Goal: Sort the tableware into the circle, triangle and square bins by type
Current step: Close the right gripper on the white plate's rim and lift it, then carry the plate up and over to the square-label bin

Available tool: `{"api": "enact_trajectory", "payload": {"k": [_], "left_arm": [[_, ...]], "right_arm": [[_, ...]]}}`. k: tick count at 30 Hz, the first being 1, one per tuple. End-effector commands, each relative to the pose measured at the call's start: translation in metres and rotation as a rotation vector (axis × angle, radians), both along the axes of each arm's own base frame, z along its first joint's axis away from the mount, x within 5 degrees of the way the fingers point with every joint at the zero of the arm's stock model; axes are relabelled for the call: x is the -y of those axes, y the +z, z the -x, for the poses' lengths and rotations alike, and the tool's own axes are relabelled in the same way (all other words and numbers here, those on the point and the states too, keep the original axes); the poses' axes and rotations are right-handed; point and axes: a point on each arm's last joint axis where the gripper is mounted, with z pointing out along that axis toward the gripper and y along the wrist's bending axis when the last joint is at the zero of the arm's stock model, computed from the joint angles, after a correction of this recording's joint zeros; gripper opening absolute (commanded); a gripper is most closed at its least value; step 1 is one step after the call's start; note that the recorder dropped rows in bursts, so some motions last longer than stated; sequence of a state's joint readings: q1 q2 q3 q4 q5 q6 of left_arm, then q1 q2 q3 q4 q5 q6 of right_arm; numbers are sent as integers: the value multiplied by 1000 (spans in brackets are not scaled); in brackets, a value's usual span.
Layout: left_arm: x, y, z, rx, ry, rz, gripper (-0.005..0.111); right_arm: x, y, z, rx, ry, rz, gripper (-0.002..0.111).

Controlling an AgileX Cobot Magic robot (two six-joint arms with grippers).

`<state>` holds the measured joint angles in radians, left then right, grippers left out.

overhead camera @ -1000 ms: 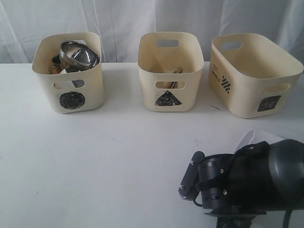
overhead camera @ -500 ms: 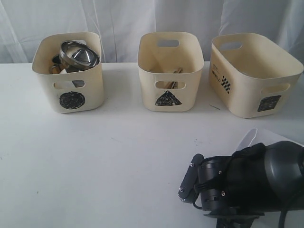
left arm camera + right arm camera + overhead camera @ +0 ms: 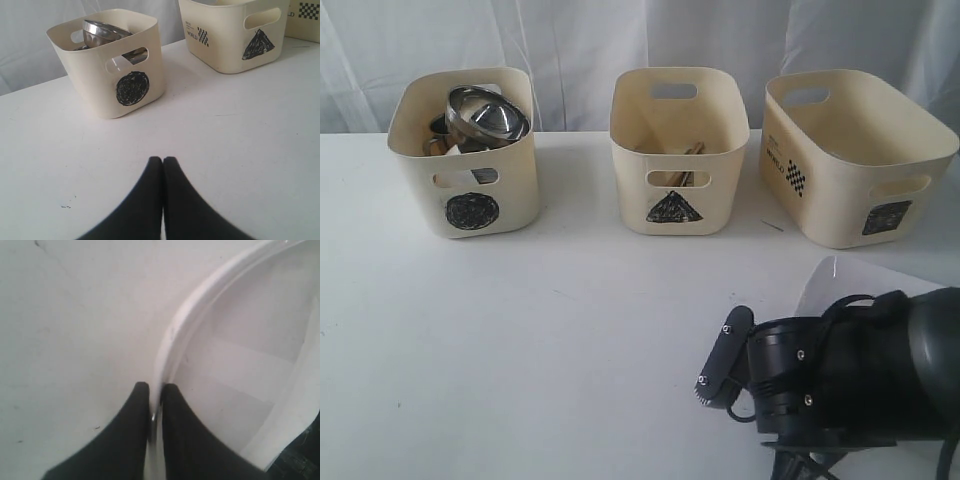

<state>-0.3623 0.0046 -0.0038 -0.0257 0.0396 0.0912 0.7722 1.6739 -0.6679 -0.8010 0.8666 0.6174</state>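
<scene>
My right gripper is shut on the rim of the large white squarish plate. In the exterior view the plate shows tilted up behind the bulky black right arm, in front of the square bin. A steel bowl lies on top of other steel ware in the circle bin. Wooden chopsticks show inside the triangle bin. My left gripper is shut and empty, well above the table in front of the circle bin.
The three cream bins stand in a row at the back of the white table, before a white curtain. The right arm's body hides the table's front right corner. The triangle bin lies beyond the circle bin in the left wrist view.
The plate's visible edge has risen and shows wider above the right arm, which has shifted a little to the right. The bins have not moved.
</scene>
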Motion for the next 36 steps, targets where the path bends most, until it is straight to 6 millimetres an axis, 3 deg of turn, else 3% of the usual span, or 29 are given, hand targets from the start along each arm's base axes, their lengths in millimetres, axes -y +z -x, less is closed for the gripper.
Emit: {"api": "enact_trajectory", "payload": {"k": [1, 8, 16, 28, 36], "left_arm": [[0, -1, 0, 3, 1, 3, 0], [0, -1, 0, 3, 1, 3, 0], [0, -1, 0, 3, 1, 3, 0], [0, -1, 0, 3, 1, 3, 0], [0, -1, 0, 3, 1, 3, 0]], "right_arm": [[2, 16, 1, 44, 6, -39, 0], [15, 62, 10, 173, -40, -111, 0], [20, 132, 27, 310, -143, -410, 0], [13, 160, 51, 331, -87, -590, 0], [6, 182, 51, 376, -17, -643, 0]]}}
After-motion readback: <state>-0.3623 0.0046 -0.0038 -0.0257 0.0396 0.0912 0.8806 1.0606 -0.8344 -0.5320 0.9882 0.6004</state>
